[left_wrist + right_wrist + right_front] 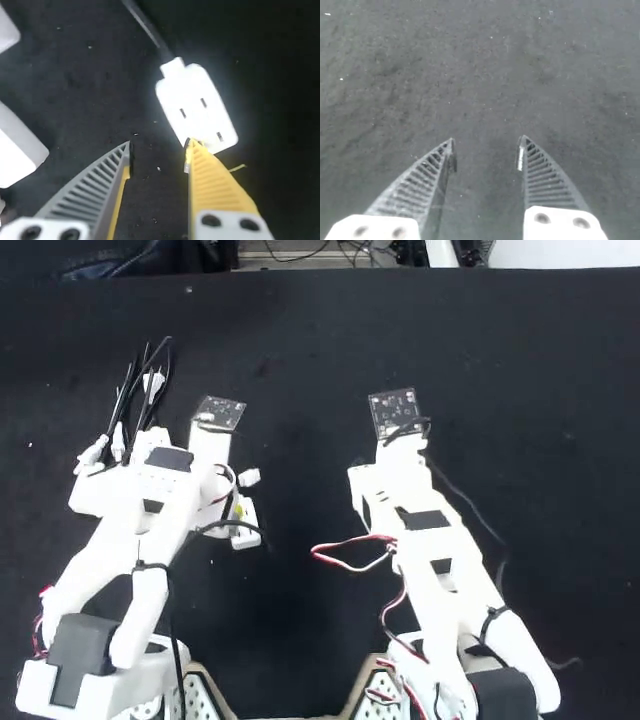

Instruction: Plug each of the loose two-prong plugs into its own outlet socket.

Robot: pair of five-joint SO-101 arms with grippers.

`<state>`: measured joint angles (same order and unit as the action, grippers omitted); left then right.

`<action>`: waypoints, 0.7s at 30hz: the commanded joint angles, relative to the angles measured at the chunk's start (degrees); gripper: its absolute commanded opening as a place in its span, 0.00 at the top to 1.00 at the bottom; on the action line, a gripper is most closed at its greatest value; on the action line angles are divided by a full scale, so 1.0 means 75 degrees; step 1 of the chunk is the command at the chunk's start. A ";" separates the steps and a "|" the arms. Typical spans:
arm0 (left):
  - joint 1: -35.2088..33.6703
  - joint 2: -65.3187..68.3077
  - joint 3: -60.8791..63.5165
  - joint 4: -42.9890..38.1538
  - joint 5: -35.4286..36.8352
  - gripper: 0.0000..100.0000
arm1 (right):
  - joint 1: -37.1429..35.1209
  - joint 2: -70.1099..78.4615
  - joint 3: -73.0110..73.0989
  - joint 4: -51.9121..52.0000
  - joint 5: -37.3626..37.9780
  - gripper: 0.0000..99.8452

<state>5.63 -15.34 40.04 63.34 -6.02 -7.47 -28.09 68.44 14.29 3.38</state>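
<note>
On the left, the left gripper (pixel 158 146) stands spread over the fuzzy black cloth (pixel 75 75), its ribbed wedge fingers (pixel 107 172) (one grey, one yellow) well apart. Right at the yellow tip lies the outlet block (pixel 196 106), smooth white plastic, a rounded rectangle with paired slots. A black cord (pixel 145 25) runs off its far end. A white piece (pixel 17 147) with rounded corners sits well aside. Over to the right, the right gripper (pixel 486 145) is likewise parted above speckled cloth.

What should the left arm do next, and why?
Probably nudge the left end effector sideways toward the white outlet: it is open and empty, and its yellow finger overlaps the outlet's near edge, so closing now would miss it.
</note>
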 commanded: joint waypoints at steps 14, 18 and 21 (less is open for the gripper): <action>0.0416 0.0199 0.0557 -0.1793 0.0621 0.82 | 0.0340 0.0018 -0.0451 -0.0223 -0.0047 0.81; 0.1389 -0.0047 0.0440 -0.1887 0.1114 0.82 | 0.0938 0.0064 -0.0381 -0.0797 -0.0059 0.81; 0.2022 -0.0199 0.0322 -0.1993 0.1325 0.81 | 0.1207 0.0111 -0.0334 -0.0926 -0.0434 0.81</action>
<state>14.51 -13.85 44.70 49.63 1.36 -1.76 -28.09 68.44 10.15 3.21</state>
